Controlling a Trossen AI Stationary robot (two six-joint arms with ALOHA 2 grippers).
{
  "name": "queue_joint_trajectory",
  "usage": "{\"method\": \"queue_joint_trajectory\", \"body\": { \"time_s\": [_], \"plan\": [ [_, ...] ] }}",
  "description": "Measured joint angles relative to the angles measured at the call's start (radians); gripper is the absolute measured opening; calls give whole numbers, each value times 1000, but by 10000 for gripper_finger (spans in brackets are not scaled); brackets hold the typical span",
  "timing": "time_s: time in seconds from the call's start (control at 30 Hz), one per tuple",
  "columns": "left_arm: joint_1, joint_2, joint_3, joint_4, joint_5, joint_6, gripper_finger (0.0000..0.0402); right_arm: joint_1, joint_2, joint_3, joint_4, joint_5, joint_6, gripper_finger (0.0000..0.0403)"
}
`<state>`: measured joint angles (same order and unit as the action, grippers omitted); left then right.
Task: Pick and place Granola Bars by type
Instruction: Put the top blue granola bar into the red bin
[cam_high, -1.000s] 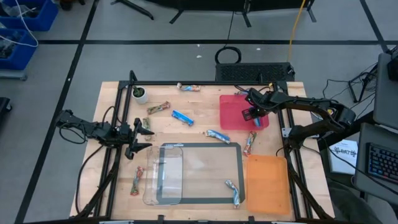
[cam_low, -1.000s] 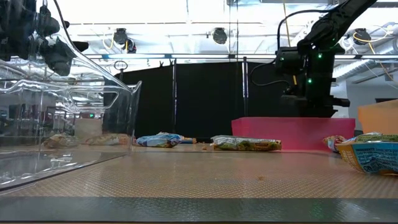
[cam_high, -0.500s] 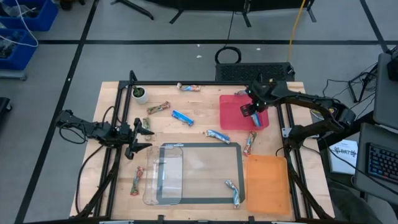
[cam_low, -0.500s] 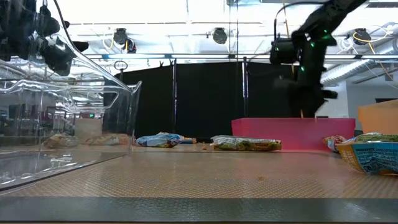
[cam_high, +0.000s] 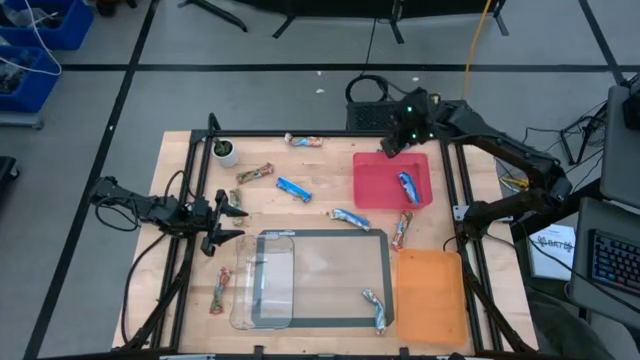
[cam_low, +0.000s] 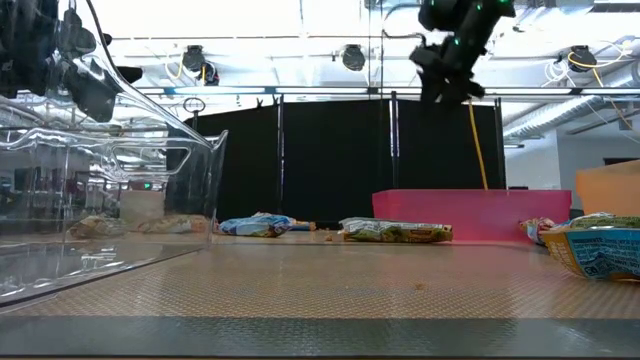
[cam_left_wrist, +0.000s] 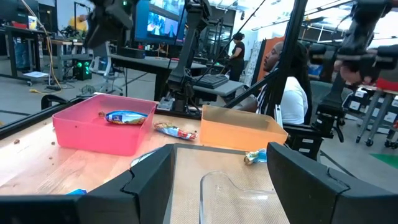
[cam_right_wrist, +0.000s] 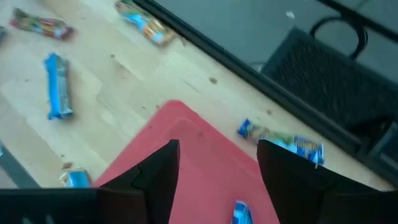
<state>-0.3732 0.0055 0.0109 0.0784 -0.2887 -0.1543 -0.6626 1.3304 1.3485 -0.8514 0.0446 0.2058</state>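
1 blue bar (cam_high: 407, 186) lies in the pink tray (cam_high: 372, 185), below the right gripper (cam_high: 399, 140)'s empty jaws.

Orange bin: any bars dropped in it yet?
No. In the high view the orange bin shows only its bare floor, while the pink bin holds one blue bar.

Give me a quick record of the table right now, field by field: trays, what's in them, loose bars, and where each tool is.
pink tray: holds one blue bar
orange tray: nothing visible in it
clear container: on the mat, near the left arm
loose bars: several scattered on the wood and mat, e.g. a blue bar on the table
plant pot: far left corner
right tool: open, raised above the pink tray's far edge, holding nothing
left tool: open, waiting at the table's left side
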Motion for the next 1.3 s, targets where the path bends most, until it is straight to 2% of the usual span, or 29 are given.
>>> {"method": "queue_joint_trajectory", "body": {
  "time_s": [0.3, 0.8, 0.93, 1.3],
  "plan": [
    [0, 0, 0, 0, 0, 0, 255, 46, 0, 120, -100, -75, -112, 242],
    [0, 0, 0, 0, 0, 0, 255, 122, 0, 295, -134, -83, -259, 244],
    [0, 0, 0, 0, 0, 0, 255, 136, 0, 319, -129, -129, -264, 244],
    [0, 0, 0, 0, 0, 0, 255, 181, 0, 320, -120, -129, -265, 244]
  ]
}}
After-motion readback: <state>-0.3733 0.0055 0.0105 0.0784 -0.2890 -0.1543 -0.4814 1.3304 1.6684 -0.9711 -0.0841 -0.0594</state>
